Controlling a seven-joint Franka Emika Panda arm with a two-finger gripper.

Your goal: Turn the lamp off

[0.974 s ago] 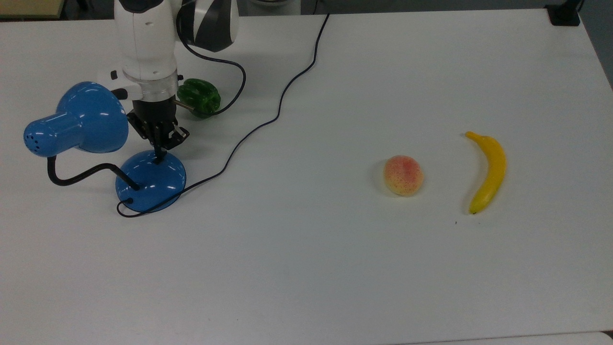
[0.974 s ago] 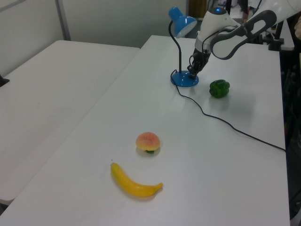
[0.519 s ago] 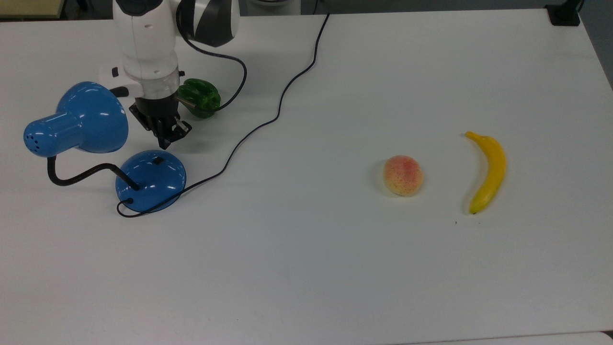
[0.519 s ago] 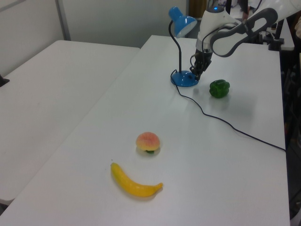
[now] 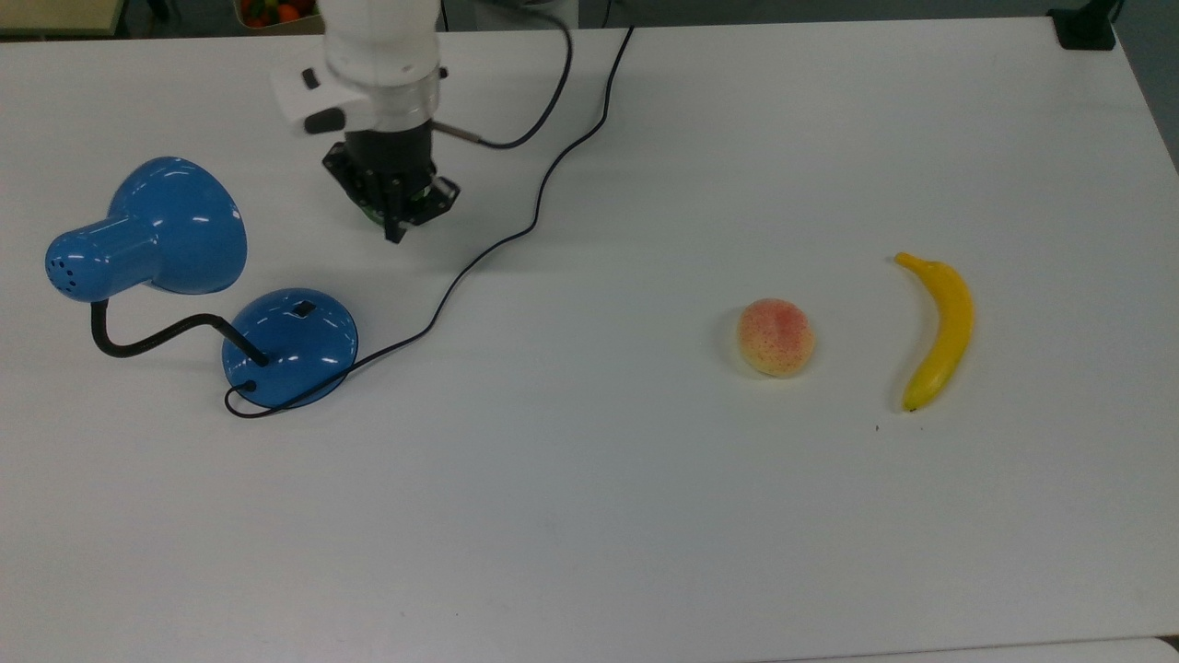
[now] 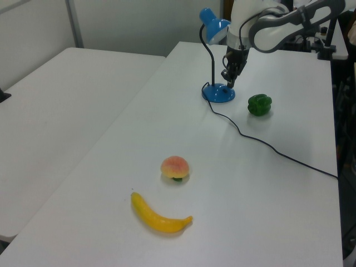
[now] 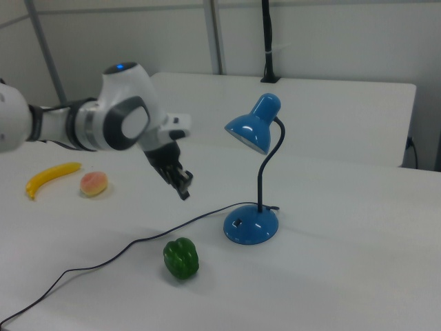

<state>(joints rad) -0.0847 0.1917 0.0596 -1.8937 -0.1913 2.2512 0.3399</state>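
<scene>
Lamp (image 5: 287, 348) stands on the white table (image 5: 645, 516) at the top view's left, its round blue base flat on the surface with a small black switch (image 5: 302, 309) set in the dome. A black gooseneck (image 5: 152, 339) rises from the base and carries the blue shade (image 5: 152, 230); in the right view the neck (image 7: 265, 169) stands upright and curves over at the top, with the shade (image 7: 251, 127) facing down and toward the right view's left. The bulb inside cannot be seen well enough to tell whether it glows. A black cord (image 5: 516, 230) leaves the base and snakes across the table toward the top view's upper edge.

Gripper (image 5: 396, 230) hangs in the air clear of the lamp, up and to the right of the base in the top view, pointing down. In the right view the gripper (image 7: 183, 189) is well above the table and apart from the base (image 7: 251, 225). Its fingers look pressed together and hold nothing.

A green pepper (image 7: 181, 258) lies on the table near the cord, to the left of the base in the right view; in the left view the pepper (image 6: 259, 104) sits just beside the base (image 6: 218, 93). Well apart, at the top view's right, a peach (image 5: 776, 337) lies near a banana (image 5: 938, 327).
</scene>
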